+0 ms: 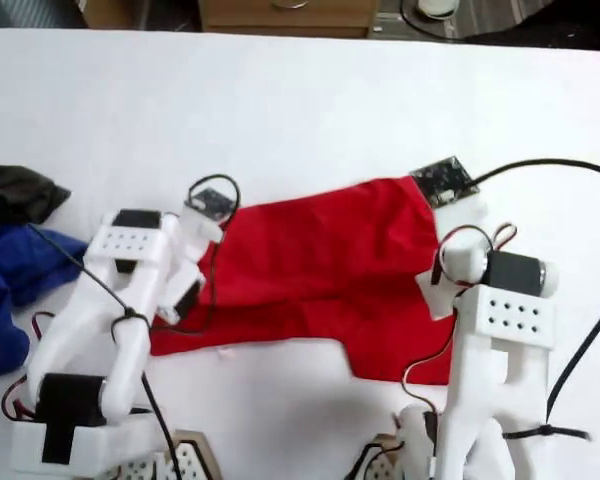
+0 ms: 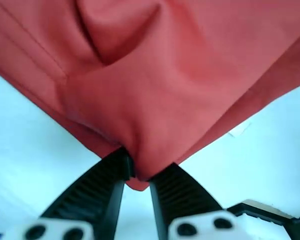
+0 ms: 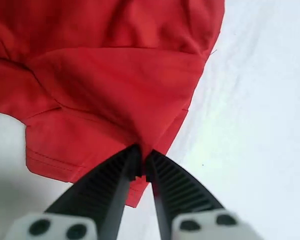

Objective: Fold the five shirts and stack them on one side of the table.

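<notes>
You're early in this one: no folded stack anywhere on the worktop (image 1: 280, 110) yet. The red shirt (image 1: 320, 260) lies spread across the middle, long side running between your two arms, wrinkled and with its near edge bunched, so I'd call it mid-fold at best. Off at the left edge of the high view, the blue shirts (image 1: 10, 280) sit in a loose heap with a dark shirt (image 1: 20, 192) crumpled just behind them, none of them folded. That's one garment in hand and the rest waiting, though I can't count all five from here.

Now your arms. The left one leans in over the shirt's left end, and the left fingers (image 2: 142, 170) are closed tight on a pinch of red cloth, the fabric draping up and away from the tips. The right arm stands at the opposite end, wrist bent down toward the worktop, and the right fingers (image 3: 142, 159) are likewise clamped on a fold of the hem near the shirt's corner. Both ends gripped, shirt low between them, touching the worktop.
</notes>
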